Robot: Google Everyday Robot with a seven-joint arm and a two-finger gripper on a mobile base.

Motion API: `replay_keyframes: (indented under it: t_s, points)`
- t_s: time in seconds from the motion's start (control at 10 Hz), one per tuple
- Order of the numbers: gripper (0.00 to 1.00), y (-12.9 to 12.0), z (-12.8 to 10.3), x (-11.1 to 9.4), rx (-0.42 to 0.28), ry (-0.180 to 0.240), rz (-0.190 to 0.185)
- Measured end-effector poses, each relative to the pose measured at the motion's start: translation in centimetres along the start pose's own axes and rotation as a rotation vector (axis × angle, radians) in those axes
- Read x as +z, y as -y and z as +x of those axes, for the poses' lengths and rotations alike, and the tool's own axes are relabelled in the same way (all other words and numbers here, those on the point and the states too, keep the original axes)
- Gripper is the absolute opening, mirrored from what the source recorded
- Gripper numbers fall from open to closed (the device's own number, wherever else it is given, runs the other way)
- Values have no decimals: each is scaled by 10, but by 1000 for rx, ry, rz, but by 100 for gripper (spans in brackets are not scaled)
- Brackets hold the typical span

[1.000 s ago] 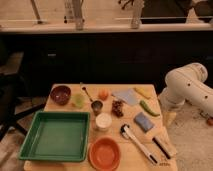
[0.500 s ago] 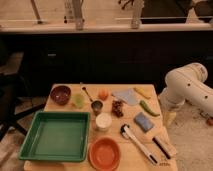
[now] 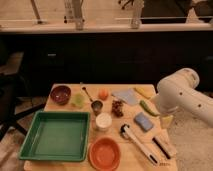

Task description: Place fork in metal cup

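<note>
Camera view: fork (image 3: 86,92) lies untouched behind metal cup (image 3: 97,106), gripper (image 3: 166,120) open, empty, at the table's (image 3: 125,155) right edge; next, reach for fork.

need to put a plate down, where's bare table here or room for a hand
Bare wood lies between the orange bowl and the white-handled tool, and in a strip between the green tray and the dark red bowl. It is crowded around the metal cup, fork and white cup. The gripper hangs beside the right edge of the table.
</note>
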State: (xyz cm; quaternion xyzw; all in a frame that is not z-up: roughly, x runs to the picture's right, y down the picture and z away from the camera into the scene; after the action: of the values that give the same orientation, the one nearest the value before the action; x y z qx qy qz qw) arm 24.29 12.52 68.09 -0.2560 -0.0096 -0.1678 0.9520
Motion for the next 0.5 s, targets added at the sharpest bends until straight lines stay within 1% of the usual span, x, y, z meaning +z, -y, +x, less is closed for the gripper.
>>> replay_keyframes:
  t_s: [0.3,0.4,0.5]
  points:
    - [80,2,-43,5,-328,-17,4]
    - [80,5,-58,6,-423,-17,6]
    - [80,4,-64,6,-473,-19,2]
